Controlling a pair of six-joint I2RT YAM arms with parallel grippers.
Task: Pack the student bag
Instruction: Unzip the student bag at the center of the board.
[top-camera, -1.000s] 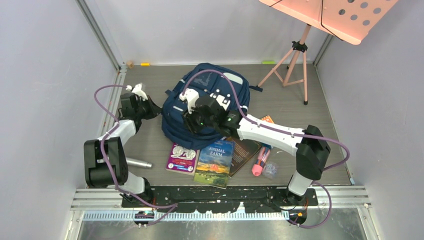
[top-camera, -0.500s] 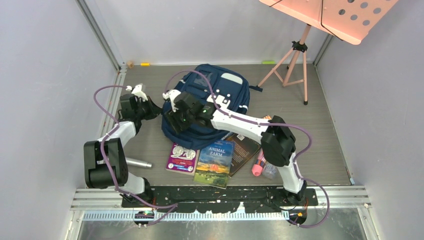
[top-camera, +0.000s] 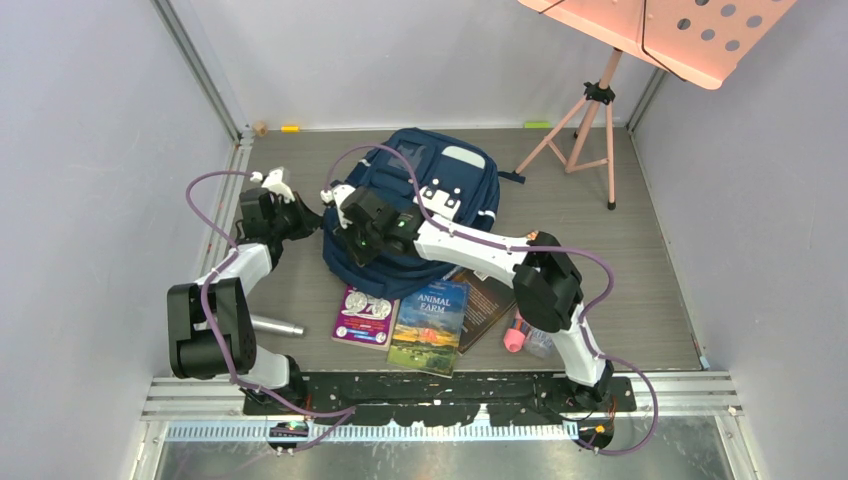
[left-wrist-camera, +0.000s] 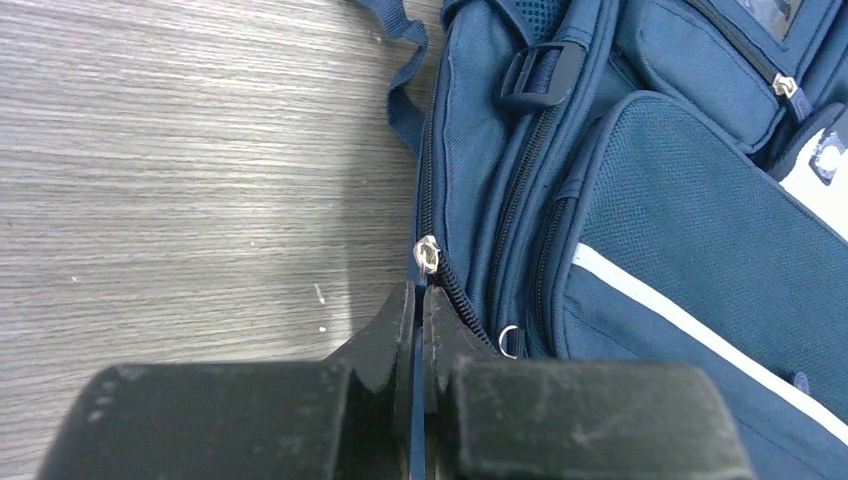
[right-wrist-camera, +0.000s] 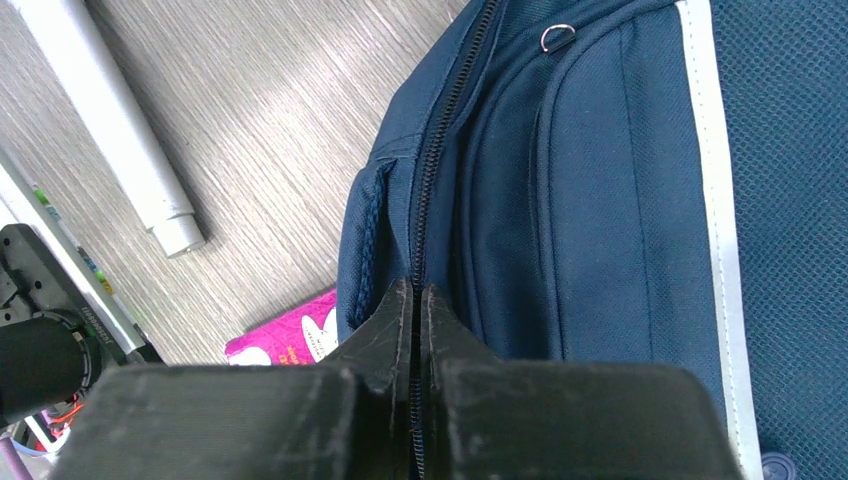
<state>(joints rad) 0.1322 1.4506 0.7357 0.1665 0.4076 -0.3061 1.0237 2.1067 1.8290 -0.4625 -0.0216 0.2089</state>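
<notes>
Looks like the opening stage. The student bag (top-camera: 440, 170) is laid flat mid-worktop (top-camera: 620, 260), zipped shut, with books (top-camera: 430, 313) left out in front. The left gripper (left-wrist-camera: 415, 300) is clamped on the zip slider's pull tab. The right gripper (right-wrist-camera: 413, 300) is pinched on the zip seam. Next, the slider probably needs to be dragged along with the fabric held taut.

The Animal Farm book (top-camera: 430, 326) lies flat on the grey wood-grain surface (top-camera: 650, 280). Just beside its left edge is a magenta book (top-camera: 365, 316), and further left a silver cylinder (top-camera: 275, 326). A dark brown book (top-camera: 490, 300) touches its right side, with a pink marker (top-camera: 517, 332) and a small clear container (top-camera: 541, 343) past that. A pink music stand (top-camera: 607, 75) stands well beyond, to the far right.
</notes>
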